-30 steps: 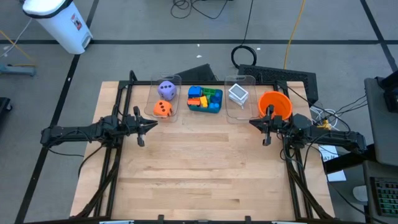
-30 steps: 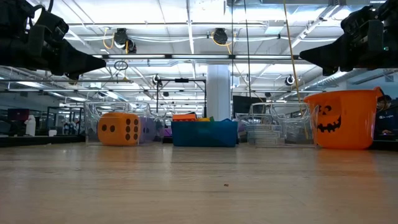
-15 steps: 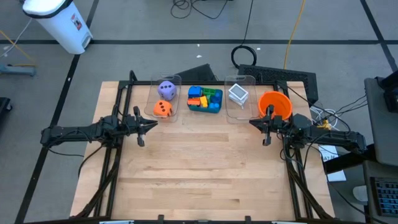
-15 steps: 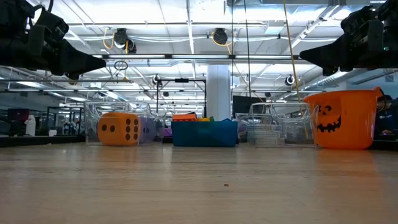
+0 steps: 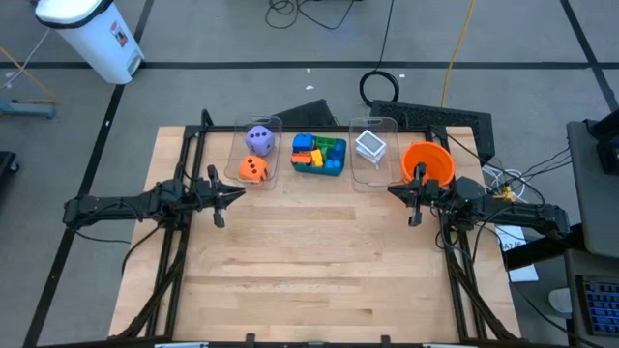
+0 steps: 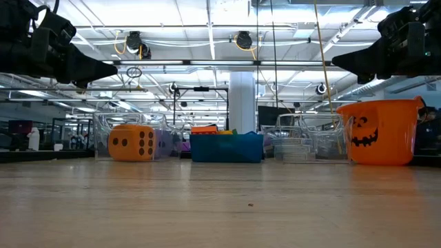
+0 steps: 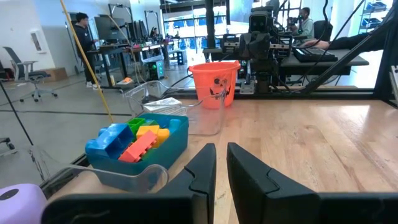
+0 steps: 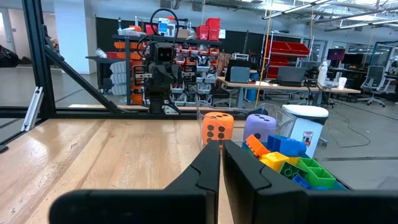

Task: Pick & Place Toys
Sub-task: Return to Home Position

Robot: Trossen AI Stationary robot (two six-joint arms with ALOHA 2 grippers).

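Note:
An orange die [image 5: 252, 170] and a purple die [image 5: 258, 140] sit in a clear bin [image 5: 274, 124] at the table's far side. Coloured bricks [image 5: 316, 152] fill a teal tray [image 5: 335, 169]. White cards [image 5: 370, 147] lie in a second clear bin [image 5: 354, 179]. My left gripper [image 5: 242, 194] hovers slightly open and empty just near of the orange die. My right gripper [image 5: 391, 189] hovers shut and empty beside the orange bowl [image 5: 427, 162]. In the left wrist view the bricks [image 7: 134, 140] lie ahead of the left gripper's fingers [image 7: 222, 171].
The orange bowl [image 6: 379, 132] with a pumpkin face stands at the table's far right. The bins and tray line the far edge. The bare wooden tabletop [image 5: 309, 261] stretches from the grippers to the near edge.

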